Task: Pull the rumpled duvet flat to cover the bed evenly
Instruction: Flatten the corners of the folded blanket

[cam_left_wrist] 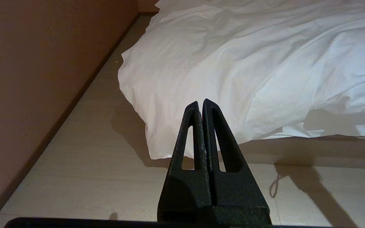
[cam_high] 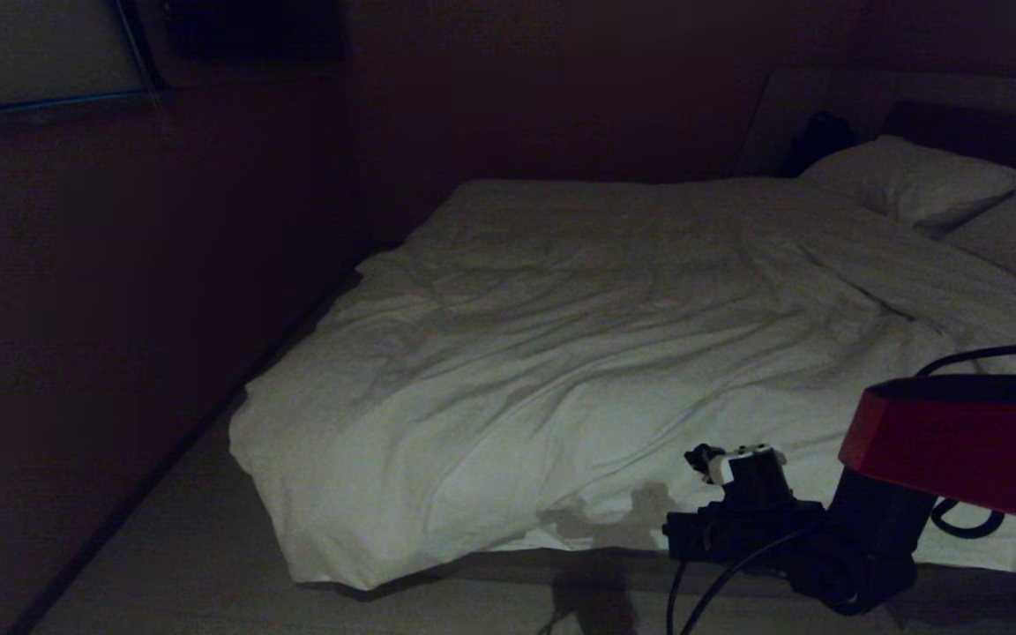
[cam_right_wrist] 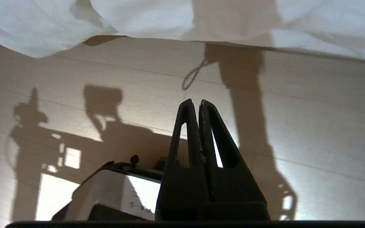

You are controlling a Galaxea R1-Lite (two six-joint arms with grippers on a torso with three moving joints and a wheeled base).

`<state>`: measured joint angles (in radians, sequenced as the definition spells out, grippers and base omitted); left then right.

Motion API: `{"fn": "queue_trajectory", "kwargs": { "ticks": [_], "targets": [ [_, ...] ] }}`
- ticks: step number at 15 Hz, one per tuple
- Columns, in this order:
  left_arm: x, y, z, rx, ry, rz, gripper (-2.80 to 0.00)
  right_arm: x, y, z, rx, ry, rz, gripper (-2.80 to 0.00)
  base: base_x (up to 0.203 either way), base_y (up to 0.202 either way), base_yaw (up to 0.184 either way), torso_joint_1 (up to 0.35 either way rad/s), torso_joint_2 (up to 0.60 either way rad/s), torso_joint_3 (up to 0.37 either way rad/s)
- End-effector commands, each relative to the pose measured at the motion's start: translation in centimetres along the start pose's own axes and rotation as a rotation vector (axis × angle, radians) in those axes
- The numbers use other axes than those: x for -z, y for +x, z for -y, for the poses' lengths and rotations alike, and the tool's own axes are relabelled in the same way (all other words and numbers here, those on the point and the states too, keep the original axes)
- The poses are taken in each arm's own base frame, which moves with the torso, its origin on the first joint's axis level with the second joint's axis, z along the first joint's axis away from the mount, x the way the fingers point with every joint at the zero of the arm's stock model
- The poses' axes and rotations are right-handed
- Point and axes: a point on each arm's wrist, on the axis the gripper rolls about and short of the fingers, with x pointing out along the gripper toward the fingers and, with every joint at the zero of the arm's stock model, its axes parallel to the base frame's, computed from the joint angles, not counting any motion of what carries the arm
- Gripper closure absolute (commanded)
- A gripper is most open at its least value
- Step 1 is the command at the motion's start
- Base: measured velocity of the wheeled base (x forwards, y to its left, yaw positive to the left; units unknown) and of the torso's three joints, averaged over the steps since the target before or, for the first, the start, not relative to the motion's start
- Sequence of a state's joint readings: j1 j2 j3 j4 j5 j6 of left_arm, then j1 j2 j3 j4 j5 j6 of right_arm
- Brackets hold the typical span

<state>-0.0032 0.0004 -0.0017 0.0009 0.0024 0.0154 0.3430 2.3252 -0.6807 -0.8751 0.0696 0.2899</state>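
Note:
The white duvet (cam_high: 578, 353) lies wrinkled over the bed (cam_high: 975, 132), and its near left corner (cam_left_wrist: 157, 139) droops over the foot edge toward the floor. Its lower hem (cam_right_wrist: 144, 19) shows in the right wrist view. My left gripper (cam_left_wrist: 200, 103) is shut on nothing and hangs low in front of that drooping corner, apart from it. At the lower right of the head view is my right arm (cam_high: 764, 520). My right gripper (cam_right_wrist: 194, 102) is also shut and empty, pointing at the bare floor short of the hem.
A dark wall (cam_high: 120, 309) runs along the bed's left side, leaving a narrow strip of pale wooden floor (cam_high: 190, 547). Two white pillows (cam_high: 909, 181) lie by the headboard at the far right. Part of my own base (cam_right_wrist: 106, 190) sits under the right gripper.

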Motion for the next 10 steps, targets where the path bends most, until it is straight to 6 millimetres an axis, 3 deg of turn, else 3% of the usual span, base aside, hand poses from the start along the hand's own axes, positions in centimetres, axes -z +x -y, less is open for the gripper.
{"fn": "queue_trajectory", "kwargs": {
  "ticks": [1,2,10],
  "targets": [
    [0.0,0.0,0.0,-0.001,0.0,0.0,0.0,0.1,0.6,-0.4,-0.011,-0.038,0.0,0.0,0.0,0.0,0.0,0.0,0.0,0.0],
    [0.0,0.0,0.0,-0.001,0.0,0.001,0.0,0.2,0.9,-0.7,-0.016,-0.059,-0.003,-2.8,0.0,0.0,0.0,0.0,0.0,0.0],
    [0.0,0.0,0.0,-0.001,0.0,0.001,0.0,-0.2,3.5,-2.1,0.021,-0.193,0.042,-2.8,0.0,0.0,0.0,0.0,0.0,0.0]
  ]
}}
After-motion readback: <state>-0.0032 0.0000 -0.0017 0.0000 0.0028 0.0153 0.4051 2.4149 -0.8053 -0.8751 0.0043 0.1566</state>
